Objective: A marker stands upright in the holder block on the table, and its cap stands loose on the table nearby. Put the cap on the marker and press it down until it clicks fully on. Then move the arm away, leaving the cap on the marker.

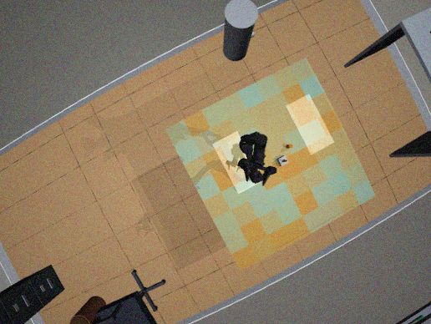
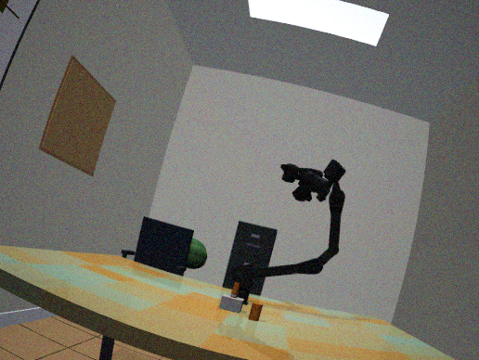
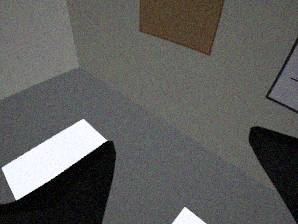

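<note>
Spreads far below the hand as a patchwork table [image 1: 330, 184] [image 2: 116, 297], with open surface between holder and edges. Bends up behind the hand as a black arm [image 1: 261, 146] [image 2: 335, 223]. Hangs released, fingers wide, as the gripper [image 1: 256, 182] [image 2: 295, 182] [image 3: 182, 141]. Sits below the hand, off to one side, as a pale holder block [image 1: 280, 161] [image 2: 230, 303]. Stands in it, long axis vertical, as an orange-brown marker [image 1: 284, 160] [image 2: 235, 289]. Stands upright too, farther from the hand, just beside the block, as the loose cap [image 1: 289, 146] [image 2: 255, 312].
</note>
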Robot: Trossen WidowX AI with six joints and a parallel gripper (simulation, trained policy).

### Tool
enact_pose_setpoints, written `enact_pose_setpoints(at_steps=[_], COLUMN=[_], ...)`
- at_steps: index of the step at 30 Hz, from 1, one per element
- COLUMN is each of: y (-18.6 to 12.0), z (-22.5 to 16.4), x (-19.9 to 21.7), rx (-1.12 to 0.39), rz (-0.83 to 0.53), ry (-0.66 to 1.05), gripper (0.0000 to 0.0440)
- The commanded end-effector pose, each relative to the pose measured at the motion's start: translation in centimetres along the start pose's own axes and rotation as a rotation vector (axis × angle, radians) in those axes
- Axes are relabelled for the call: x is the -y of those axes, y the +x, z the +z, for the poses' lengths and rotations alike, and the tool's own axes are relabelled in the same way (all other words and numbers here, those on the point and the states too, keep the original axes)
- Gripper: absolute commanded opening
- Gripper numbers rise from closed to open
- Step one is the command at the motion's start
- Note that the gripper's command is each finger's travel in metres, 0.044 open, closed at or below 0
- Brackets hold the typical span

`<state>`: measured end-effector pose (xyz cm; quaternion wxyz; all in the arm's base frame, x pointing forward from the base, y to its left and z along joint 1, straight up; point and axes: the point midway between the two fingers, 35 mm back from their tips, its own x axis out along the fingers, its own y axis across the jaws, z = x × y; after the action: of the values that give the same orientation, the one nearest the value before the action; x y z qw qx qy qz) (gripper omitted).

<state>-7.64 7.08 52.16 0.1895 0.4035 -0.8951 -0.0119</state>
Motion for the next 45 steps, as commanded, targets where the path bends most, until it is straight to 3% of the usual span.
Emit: enact_pose_setpoints(at_steps=[1, 6, 8, 45], y=[0.2, 1.5, 2.0, 8.7], z=[0.0, 0.3, 0.4, 2.2], x=[0.2, 1.2, 1.7, 11.9], rx=[0.003, 0.02, 0.027, 0.148], rz=[-0.01, -0.072, -0.098, -0.541], ry=[-0.001, -0.01, -0.016, -0.125], gripper=[0.0375, 0.025, 0.0229, 0.0306])
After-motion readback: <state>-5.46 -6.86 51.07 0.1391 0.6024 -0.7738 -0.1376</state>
